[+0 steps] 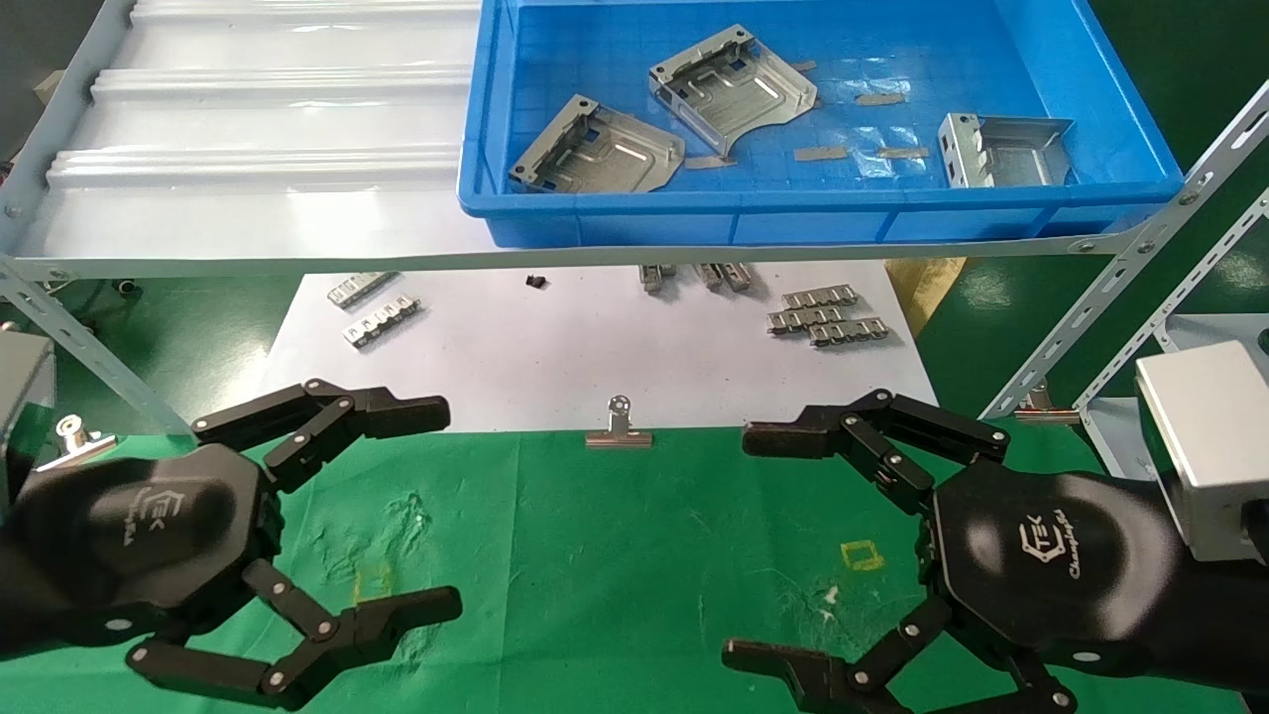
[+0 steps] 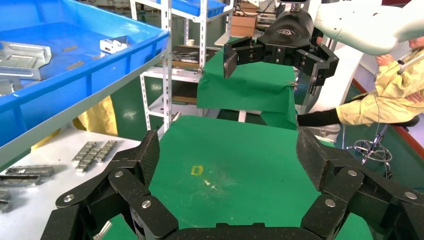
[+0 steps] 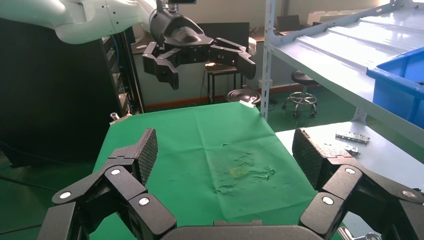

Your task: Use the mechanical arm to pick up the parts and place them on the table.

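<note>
Both tools, left (image 1: 402, 506) and right (image 1: 768, 540), hover wide open and empty over the desk (image 1: 615, 555). The parts (image 1: 600, 149) lie ahead and above, in the bin (image 1: 793, 213). Better to reach over its near wall, then close across a raised rim.

The worktop (image 1: 634, 555) wore green cloth marked with a small yellow square outline (image 1: 861, 554) and white scuffs. Silver-grey parts (image 1: 732, 87) lay in a bright blue bin (image 1: 793, 223). Both the left pincer (image 1: 436, 511) and the right pincer (image 1: 739, 540) were black, with white logos.
</note>
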Robot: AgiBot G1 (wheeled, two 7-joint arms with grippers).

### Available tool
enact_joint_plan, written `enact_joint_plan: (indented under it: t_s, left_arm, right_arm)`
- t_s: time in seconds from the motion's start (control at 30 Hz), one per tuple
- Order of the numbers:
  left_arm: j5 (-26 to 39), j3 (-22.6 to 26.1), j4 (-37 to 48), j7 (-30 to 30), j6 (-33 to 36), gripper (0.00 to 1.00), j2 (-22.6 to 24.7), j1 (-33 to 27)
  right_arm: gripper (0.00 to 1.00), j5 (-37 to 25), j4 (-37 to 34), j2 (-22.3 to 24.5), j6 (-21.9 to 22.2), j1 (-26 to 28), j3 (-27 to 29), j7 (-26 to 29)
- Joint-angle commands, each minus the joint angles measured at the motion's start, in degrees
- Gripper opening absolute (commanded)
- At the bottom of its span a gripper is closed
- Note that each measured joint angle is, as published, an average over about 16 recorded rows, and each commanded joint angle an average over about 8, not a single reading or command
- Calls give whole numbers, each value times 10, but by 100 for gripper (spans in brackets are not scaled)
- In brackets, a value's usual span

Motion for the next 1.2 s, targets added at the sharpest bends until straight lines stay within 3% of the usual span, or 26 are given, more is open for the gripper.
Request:
enact_joint_plan:
  t_s: [0.03, 0.4, 0.43, 0.67, 0.7, 1.2]
  left_arm:
    - [0, 0, 0, 0, 0, 100, 0, 0]
    - [0, 0, 0, 0, 0, 100, 0, 0]
    - [0, 0, 0, 0, 0, 91, 0, 0]
    - [0, 0, 0, 0, 0, 4, 0, 0]
    - [0, 0, 0, 0, 0, 0, 0, 0]
    - [0, 0, 0, 0, 0, 0, 0, 0]
  right_arm:
    - [100, 0, 0, 0, 0, 0, 0, 0]
    - [100, 0, 0, 0, 0, 0, 0, 0]
    - [100, 0, 0, 0, 0, 0, 0, 0]
    - [100, 0, 0, 0, 0, 0, 0, 0]
    - [100, 0, 0, 0, 0, 0, 0, 0]
    - [100, 0, 0, 0, 0, 0, 0, 0]
